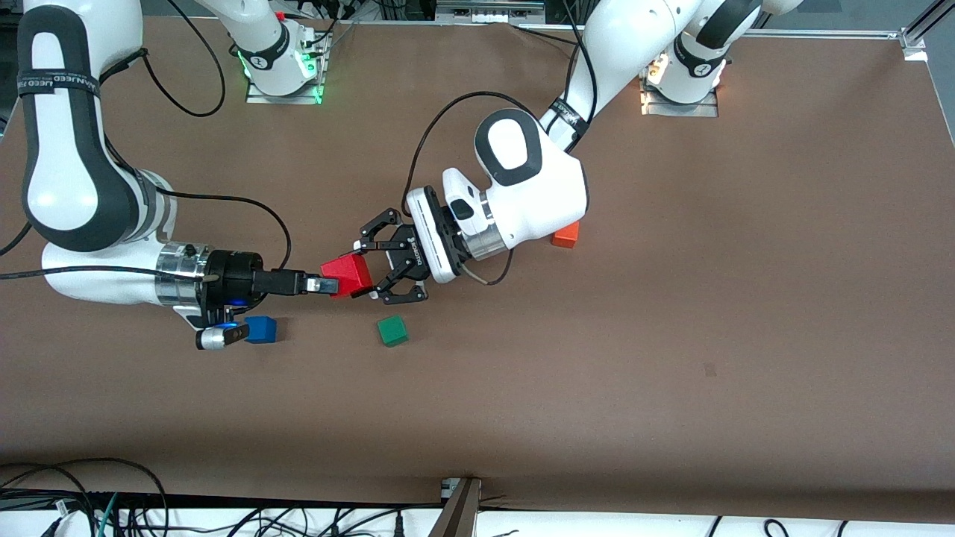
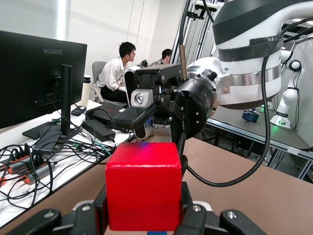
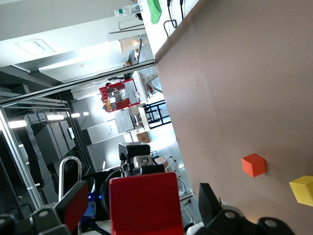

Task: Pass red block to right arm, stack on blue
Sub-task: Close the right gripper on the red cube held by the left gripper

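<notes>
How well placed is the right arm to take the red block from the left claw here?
Probably well placed. The left claw holds the red block up over the table, and the right claw is open at the block's free side, with nothing between them. The blue cube sits just below.

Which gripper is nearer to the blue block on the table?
Left. The right gripper is farther from the blue block, open around the red block. The left gripper, holding that block, is nearer.

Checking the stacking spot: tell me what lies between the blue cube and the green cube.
Nothing: in the front view only bare brown table lies between the blue cube and the green cube.
</notes>
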